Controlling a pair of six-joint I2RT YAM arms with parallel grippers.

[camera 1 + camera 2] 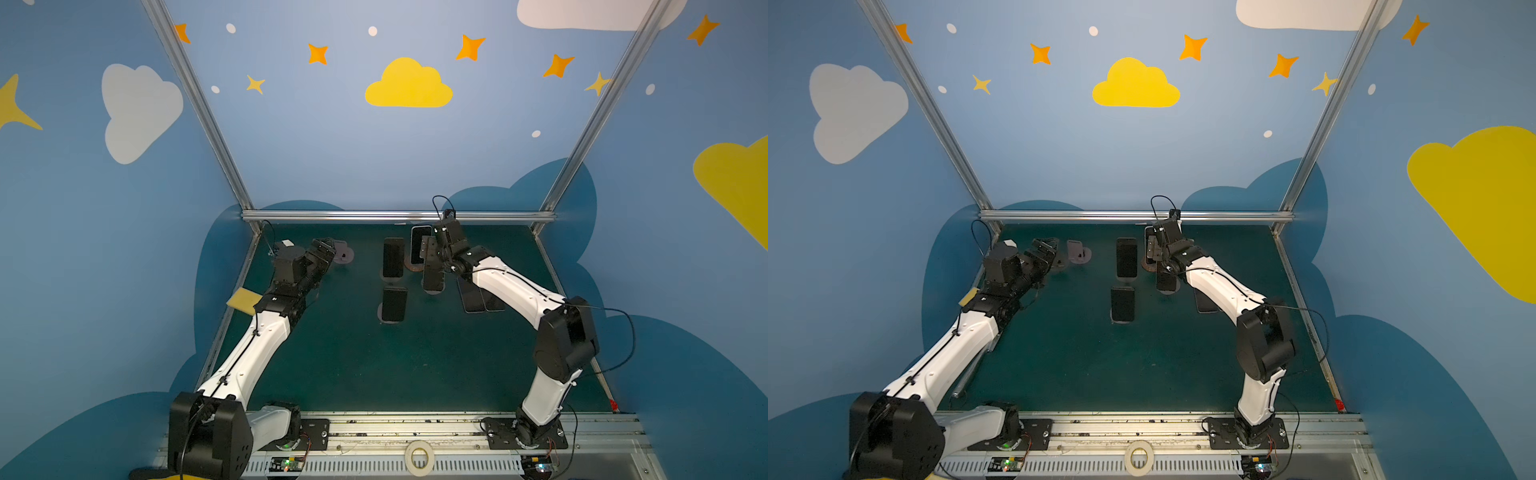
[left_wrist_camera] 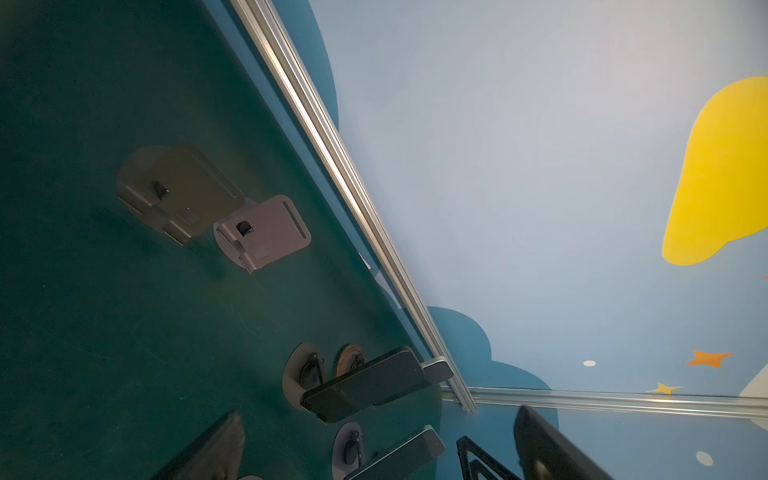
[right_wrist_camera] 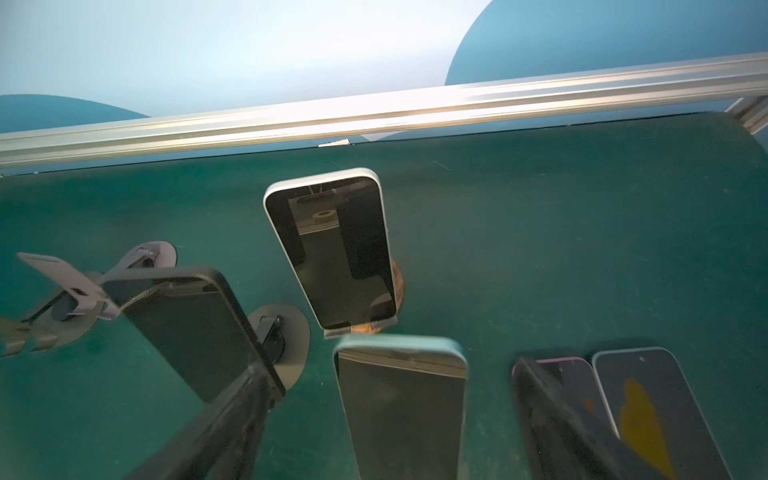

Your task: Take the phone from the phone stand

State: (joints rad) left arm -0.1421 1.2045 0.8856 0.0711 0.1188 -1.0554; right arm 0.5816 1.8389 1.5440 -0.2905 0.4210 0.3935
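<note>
Right hand point(image 1: 432, 249) hovers wide and empty above the white-edged black phone point(image 3: 332, 249), propped upright on its round wooden stand point(image 3: 397, 286) at twelve o'clock on the surface. Best: straddle the long edges, lift straight up.

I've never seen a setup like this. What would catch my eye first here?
Probably the two white-and-black robot arms reaching over a dark green table, inside walls painted with clouds and stars. Mid-table, dark phones stand propped on small round stands, with the right gripper open among the rear ones. Two phones lie flat beside that arm, and two empty stands sit near the left gripper.
</note>
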